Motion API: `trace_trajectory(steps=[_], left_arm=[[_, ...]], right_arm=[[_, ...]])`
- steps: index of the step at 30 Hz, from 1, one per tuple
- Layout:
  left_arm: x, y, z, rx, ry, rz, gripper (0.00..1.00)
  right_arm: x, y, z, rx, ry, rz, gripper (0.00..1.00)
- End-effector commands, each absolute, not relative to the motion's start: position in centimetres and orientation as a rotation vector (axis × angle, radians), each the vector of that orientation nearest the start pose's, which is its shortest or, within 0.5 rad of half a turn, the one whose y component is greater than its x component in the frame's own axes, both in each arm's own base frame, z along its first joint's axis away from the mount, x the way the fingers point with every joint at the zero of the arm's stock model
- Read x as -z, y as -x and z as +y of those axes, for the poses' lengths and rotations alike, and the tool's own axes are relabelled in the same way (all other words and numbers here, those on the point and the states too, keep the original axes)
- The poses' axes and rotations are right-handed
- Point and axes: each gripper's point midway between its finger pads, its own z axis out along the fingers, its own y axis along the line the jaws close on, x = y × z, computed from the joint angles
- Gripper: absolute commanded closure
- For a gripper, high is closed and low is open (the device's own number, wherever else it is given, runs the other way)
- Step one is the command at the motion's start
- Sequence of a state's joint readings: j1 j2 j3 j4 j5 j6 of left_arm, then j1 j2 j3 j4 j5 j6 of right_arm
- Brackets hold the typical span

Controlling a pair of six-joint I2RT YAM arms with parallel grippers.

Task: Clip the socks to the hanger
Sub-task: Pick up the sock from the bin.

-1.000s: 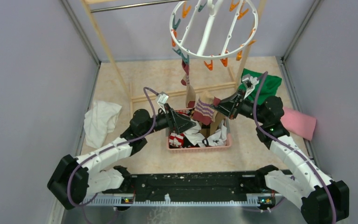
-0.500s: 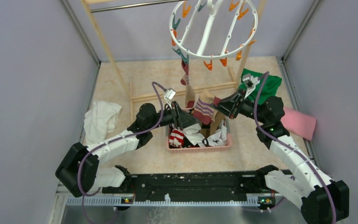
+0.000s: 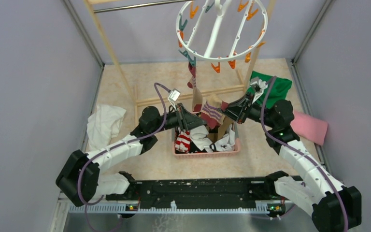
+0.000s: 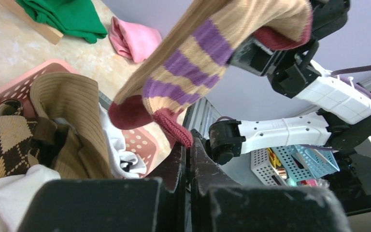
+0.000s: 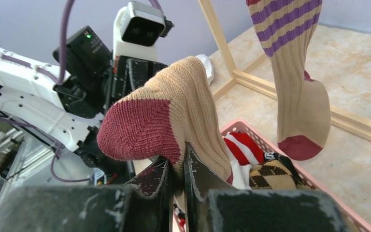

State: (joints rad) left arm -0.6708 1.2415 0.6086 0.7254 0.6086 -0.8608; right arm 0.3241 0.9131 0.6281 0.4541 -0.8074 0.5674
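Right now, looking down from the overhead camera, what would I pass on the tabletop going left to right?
White cloth → pink basket → green cloth → pink cloth. The striped sock held over the basket overlaps it, so it's left out.

The sock [image 4: 207,53] is tan with purple stripes and maroon toe. The hanger [image 3: 217,29] is white with orange and teal pegs [image 3: 216,67]. The basket [image 3: 207,153] is pink.
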Motion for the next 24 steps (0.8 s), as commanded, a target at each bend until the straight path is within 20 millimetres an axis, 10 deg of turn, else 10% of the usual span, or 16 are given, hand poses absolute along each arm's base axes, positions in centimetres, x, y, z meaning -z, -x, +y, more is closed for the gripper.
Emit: trace_trajectory(steps=[1, 11, 24], left_arm=[[-31.3, -20.6, -32.3, 1.669, -0.387, 1.567, 1.00], [-34.5, -21.7, -29.8, 1.702, -0.013, 1.633, 1.00], [-37.3, -22.2, -30.4, 1.870, 0.111, 1.570, 1.00]], right_arm=[[-31.5, -23.9, 22.7, -1.173, 0.641, 1.440, 0.86], [-33.7, -25.2, 21.1, -0.837, 0.964, 1.327, 0.26], [-33.9, -17.6, 23.6, -0.755, 1.428, 0.794, 0.23]])
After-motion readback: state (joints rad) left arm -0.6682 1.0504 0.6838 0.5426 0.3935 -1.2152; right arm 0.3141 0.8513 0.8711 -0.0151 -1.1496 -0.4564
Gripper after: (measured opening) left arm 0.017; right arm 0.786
